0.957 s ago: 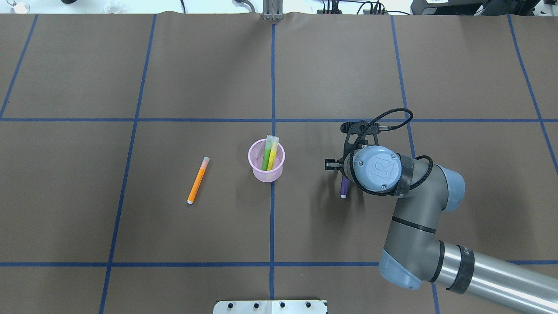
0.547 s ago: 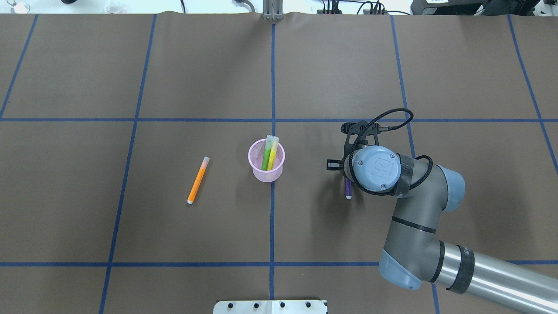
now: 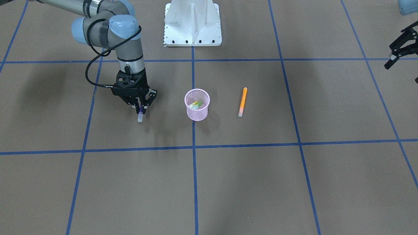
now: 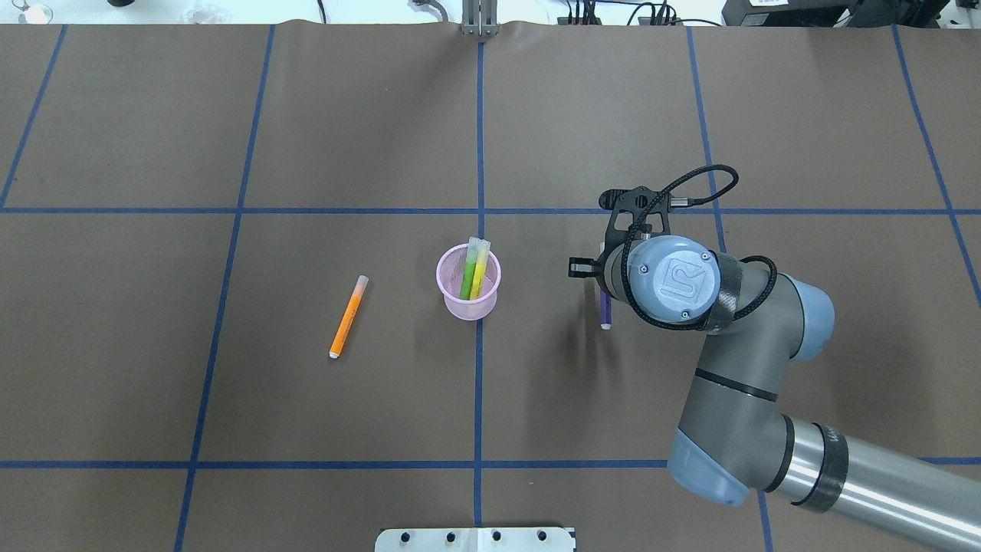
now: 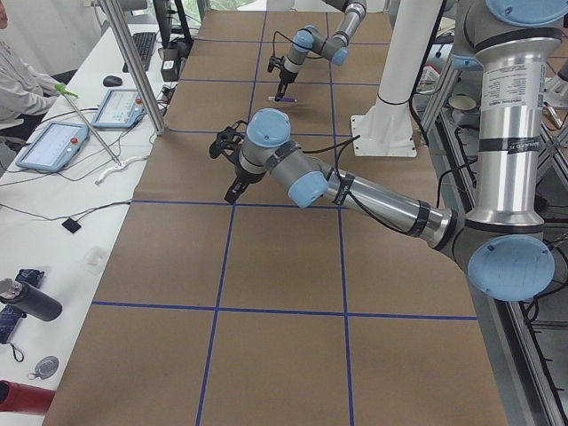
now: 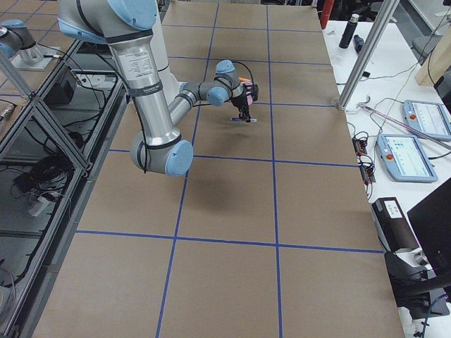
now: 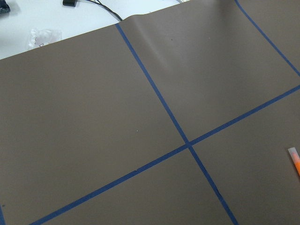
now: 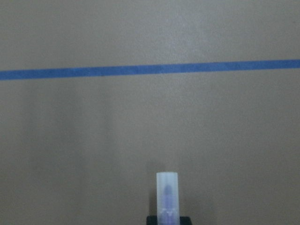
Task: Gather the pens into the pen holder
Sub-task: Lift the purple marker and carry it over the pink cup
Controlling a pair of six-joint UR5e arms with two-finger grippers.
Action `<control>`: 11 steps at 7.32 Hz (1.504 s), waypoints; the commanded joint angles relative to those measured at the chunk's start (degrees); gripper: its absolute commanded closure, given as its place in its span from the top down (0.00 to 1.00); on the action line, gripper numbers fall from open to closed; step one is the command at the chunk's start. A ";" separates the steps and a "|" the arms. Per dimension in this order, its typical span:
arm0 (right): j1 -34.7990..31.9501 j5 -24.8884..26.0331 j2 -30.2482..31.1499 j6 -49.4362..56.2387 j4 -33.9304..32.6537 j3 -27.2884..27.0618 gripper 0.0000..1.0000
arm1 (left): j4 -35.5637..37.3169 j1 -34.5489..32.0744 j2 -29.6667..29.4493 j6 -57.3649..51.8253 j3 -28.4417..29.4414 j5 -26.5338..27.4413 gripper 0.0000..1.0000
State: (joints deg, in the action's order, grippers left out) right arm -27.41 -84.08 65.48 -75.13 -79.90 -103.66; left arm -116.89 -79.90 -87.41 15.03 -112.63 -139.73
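The pink mesh pen holder (image 3: 197, 114) stands near the table's middle, also in the overhead view (image 4: 469, 309). A green pen (image 4: 467, 277) and a yellowish pen (image 4: 479, 276) lean inside it. An orange pen (image 3: 242, 101) lies flat on the paper beside the cup, on the robot's left (image 4: 348, 317). My right gripper (image 3: 139, 108) is shut on the purple pen (image 3: 140, 116), holding it just above the table on the cup's other side. Its pale cap shows in the right wrist view (image 8: 167, 197). My left gripper (image 3: 403, 72) is open and empty, far off at the table's left end.
The robot's white base plate (image 3: 192, 23) sits at the table's near edge behind the cup. Blue tape lines (image 4: 478, 383) grid the brown paper. A desk with tablets (image 5: 58, 142) runs along the far side.
My right gripper has risen with the purple pen and shifted slightly toward the far side. The cup, its pens and the orange pen have not moved.
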 commanded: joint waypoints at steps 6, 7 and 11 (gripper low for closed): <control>8.76 34.30 -10.45 -7.75 -2.09 -2.42 0.00 | 0.44 0.88 -0.83 0.09 2.41 2.36 1.00; 11.13 39.64 -10.90 -9.93 -2.19 -1.73 0.00 | 0.44 0.97 -1.18 0.09 2.85 2.36 1.00; 14.23 47.34 -15.82 -10.39 -2.19 6.62 0.00 | 0.44 1.06 -1.44 0.09 3.64 2.27 1.00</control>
State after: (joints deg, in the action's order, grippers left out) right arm -13.56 -37.51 50.54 -85.42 -82.08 -98.77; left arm -116.45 -78.84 -88.78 15.12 -109.24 -137.43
